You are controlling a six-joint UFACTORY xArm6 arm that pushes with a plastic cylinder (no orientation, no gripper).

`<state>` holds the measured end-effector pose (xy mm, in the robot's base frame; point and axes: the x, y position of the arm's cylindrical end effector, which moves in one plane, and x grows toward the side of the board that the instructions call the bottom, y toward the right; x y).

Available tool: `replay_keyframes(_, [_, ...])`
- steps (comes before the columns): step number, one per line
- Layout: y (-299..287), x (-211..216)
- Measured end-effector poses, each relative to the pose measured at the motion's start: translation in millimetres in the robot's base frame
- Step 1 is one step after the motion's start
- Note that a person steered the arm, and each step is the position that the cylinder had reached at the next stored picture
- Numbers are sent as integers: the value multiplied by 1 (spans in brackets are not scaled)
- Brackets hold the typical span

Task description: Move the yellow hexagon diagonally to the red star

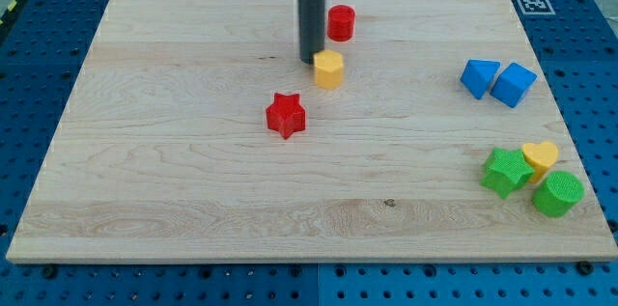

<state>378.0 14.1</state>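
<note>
Colours on the pale wooden surface (193,171)

Yellow hexagon block (329,69), red star block (286,115), red cylinder block (340,22), two blue blocks (480,78) (513,84), green star block (505,172), yellow heart block (541,157), green cylinder block (558,193); the surround is blue pegboard (39,55) dotted with holes.

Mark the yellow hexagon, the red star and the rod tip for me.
yellow hexagon (329,69): camera view, on its top face.
red star (286,114): camera view, centre of its top.
my tip (310,61): camera view, rod's very end, touching the hexagon's left side.

No readable text; only a black-and-white fiducial marker (529,2) on the board's (193,171) corner.
</note>
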Motion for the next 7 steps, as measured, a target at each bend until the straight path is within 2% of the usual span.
replay_keyframes(2, [88, 83])
replay_keyframes(3, [125, 115])
replay_keyframes(4, [136, 127])
replay_keyframes(6, [113, 97])
replay_keyframes(7, [65, 100])
